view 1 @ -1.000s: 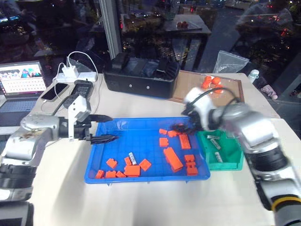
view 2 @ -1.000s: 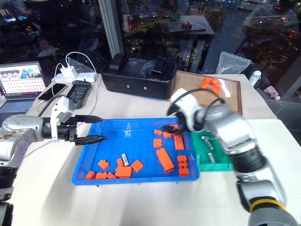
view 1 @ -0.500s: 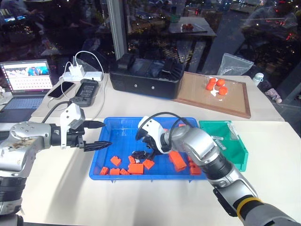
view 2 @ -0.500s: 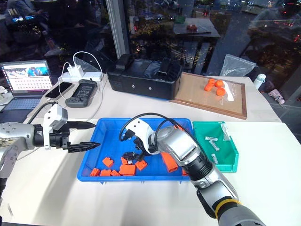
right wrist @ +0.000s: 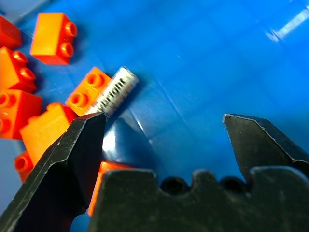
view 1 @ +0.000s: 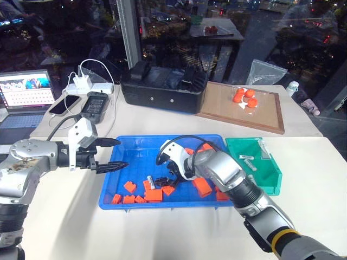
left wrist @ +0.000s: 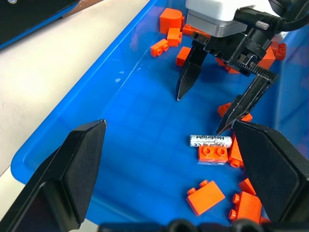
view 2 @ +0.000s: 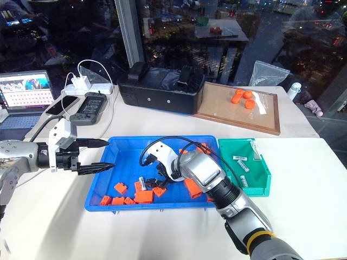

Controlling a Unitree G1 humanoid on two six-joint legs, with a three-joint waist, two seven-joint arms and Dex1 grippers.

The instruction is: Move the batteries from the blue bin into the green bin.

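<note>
just beside the wide-open right gripper [left wrist: 219, 113], a battery [left wrist: 210, 141] with unreadable black print; left gripper [view 1: 116, 154] agape

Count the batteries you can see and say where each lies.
4: one battery in the blue bin beside orange blocks, three batteries in the green bin. Others may be hidden.

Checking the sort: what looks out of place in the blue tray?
One battery lies among orange blocks in the blue bin, against a block, while the other batteries sit in the green bin.
</note>
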